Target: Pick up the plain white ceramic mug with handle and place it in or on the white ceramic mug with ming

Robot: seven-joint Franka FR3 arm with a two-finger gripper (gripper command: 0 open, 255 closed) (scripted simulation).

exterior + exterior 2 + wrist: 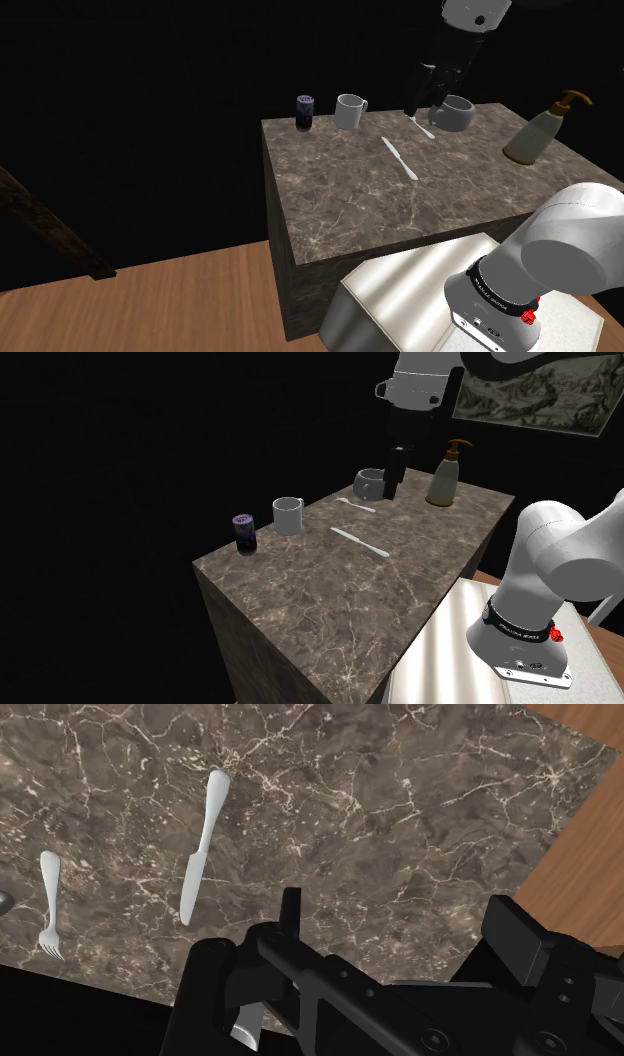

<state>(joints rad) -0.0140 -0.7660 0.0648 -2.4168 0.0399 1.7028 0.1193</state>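
Gripper (426, 104) hung above the counter's (400, 215) far side, clear of the grey mug (458, 114), on the side facing the white mug (350, 111). The grey mug stood upright on the counter, just past the fork (421, 126). The white one stood well apart, near the can (305, 112). Wide or clamped? Couldn't tell, because the hand's own body blocked the view. Judging by position, the approach to the white mug was the step in hand. Doing it well meant getting one wall of the mug squarely in the grip and seating deep before closing. Then a straight lift, clear of fork and knife (398, 158), a level carry across, and a centred, gentle descent over the grey mug's rim.
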